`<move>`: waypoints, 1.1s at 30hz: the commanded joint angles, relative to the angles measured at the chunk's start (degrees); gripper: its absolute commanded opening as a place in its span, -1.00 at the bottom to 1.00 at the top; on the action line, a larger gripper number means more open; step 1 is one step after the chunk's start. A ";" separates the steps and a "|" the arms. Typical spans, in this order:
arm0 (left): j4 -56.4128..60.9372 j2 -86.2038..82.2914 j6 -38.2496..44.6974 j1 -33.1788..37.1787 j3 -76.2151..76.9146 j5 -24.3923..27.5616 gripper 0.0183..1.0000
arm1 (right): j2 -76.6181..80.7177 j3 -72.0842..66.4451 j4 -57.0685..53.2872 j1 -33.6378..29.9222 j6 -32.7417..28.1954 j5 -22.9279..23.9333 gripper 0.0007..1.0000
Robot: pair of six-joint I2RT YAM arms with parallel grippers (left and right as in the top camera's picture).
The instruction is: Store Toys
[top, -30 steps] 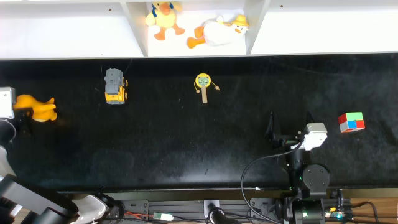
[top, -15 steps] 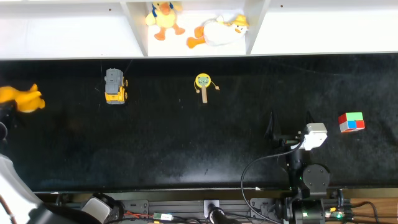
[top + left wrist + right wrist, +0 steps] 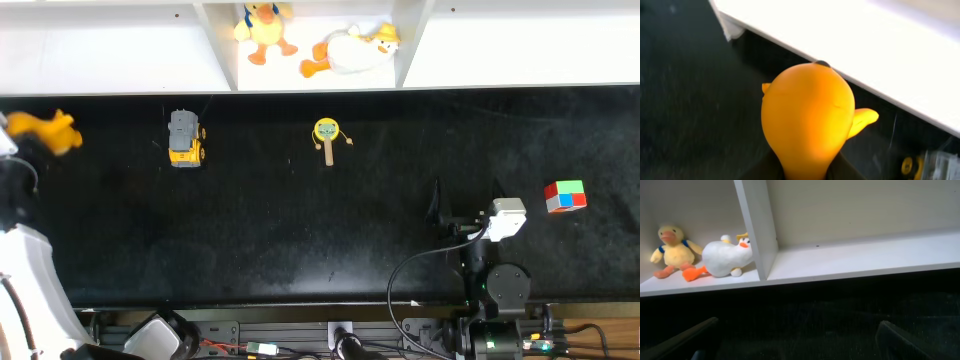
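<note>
We find the left gripper pinching the orange toy by its narrow end; we judge it light, smooth and possibly slippery.

Standing along the far edge of the table: a shelf. Sitting side by side in its middle compartment: a plush duck to the left, a plush goose to the right. Lying on the table in front of the shelf: a toy truck left of middle, a rattle near the middle, well apart. Resting far to the right, nearer the front edge: a cube. Hanging between rattle and cube, toward the front: the right tool, spread wide. Being gripped at the far left, just before the shelf and left of the truck: a toy duck, in the left tool.
</note>
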 commanded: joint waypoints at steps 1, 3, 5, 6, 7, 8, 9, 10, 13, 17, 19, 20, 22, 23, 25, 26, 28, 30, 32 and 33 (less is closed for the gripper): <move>7.13 4.07 -6.62 -1.31 1.49 -3.39 -0.68 | -0.48 -0.79 0.24 0.28 0.42 -0.55 0.99; 9.66 5.27 -6.69 -1.81 1.49 -2.95 -0.68 | -0.48 -0.79 0.24 0.28 0.42 -0.55 0.99; 12.20 6.19 -6.86 -2.71 1.55 -2.97 -0.68 | -0.48 -0.79 0.26 0.28 0.42 -0.55 0.99; 13.44 6.62 -6.84 -3.15 1.60 -2.99 -0.68 | -0.48 -0.79 0.26 0.28 0.42 -0.55 0.99; 14.34 7.04 -6.84 -3.56 1.70 -2.99 -0.68 | -0.48 -0.79 0.26 0.28 0.42 -0.55 0.99; 15.13 7.56 -6.84 -4.04 2.05 -2.99 -0.68 | -0.48 -0.79 0.24 0.28 0.42 -0.55 0.99; 15.63 8.15 -6.84 -4.50 2.45 -3.04 -0.68 | -0.48 -0.79 0.24 0.28 0.42 -0.55 0.99; 16.15 8.94 -6.82 -5.03 3.04 -3.28 -0.68 | -0.48 -0.79 0.26 0.28 0.42 -0.55 0.99; 16.90 11.47 -6.75 -6.36 5.14 -4.59 -0.68 | -0.48 -0.79 0.24 0.28 0.42 -0.55 0.99; 16.81 15.26 -5.68 -7.45 9.20 -5.14 -0.67 | -0.48 -0.79 0.24 0.28 0.42 -0.55 0.99; 16.74 16.92 -5.68 -7.58 11.30 -5.07 -0.68 | -0.48 -0.79 0.26 0.28 0.42 -0.55 0.99; 16.74 17.62 -5.68 -7.69 12.17 -5.09 -0.68 | -0.48 -0.79 0.26 0.28 0.42 -0.55 0.99; 16.74 18.62 -5.11 -7.98 13.44 -5.07 -0.69 | -0.48 -0.79 0.26 0.28 0.42 -0.55 0.99; 16.76 19.17 -4.33 -8.22 13.99 -4.92 -0.69 | -0.48 -0.79 0.26 0.28 0.42 -0.55 0.99; 16.76 20.04 -4.15 -8.59 14.75 -4.94 -0.67 | -0.48 -0.79 0.26 0.28 0.42 -0.55 0.99; 16.70 20.46 -4.17 -8.66 14.99 -4.94 -0.67 | -0.48 -0.79 0.24 0.28 0.42 -0.55 0.99; 16.65 21.31 -4.20 -8.85 15.04 -4.90 -0.66 | -0.48 -0.79 0.26 0.28 0.42 -0.55 0.99; 16.24 22.01 -4.17 -9.09 15.04 -4.90 -0.65 | -0.48 -0.79 0.24 0.28 0.42 -0.55 0.99; 15.21 22.47 -4.11 -9.11 15.04 -4.94 -0.64 | -0.48 -0.79 0.26 0.28 0.42 -0.55 0.99; 14.78 22.51 -3.37 -9.09 15.04 -4.92 -0.63 | -0.48 -0.79 0.24 0.28 0.42 -0.55 0.99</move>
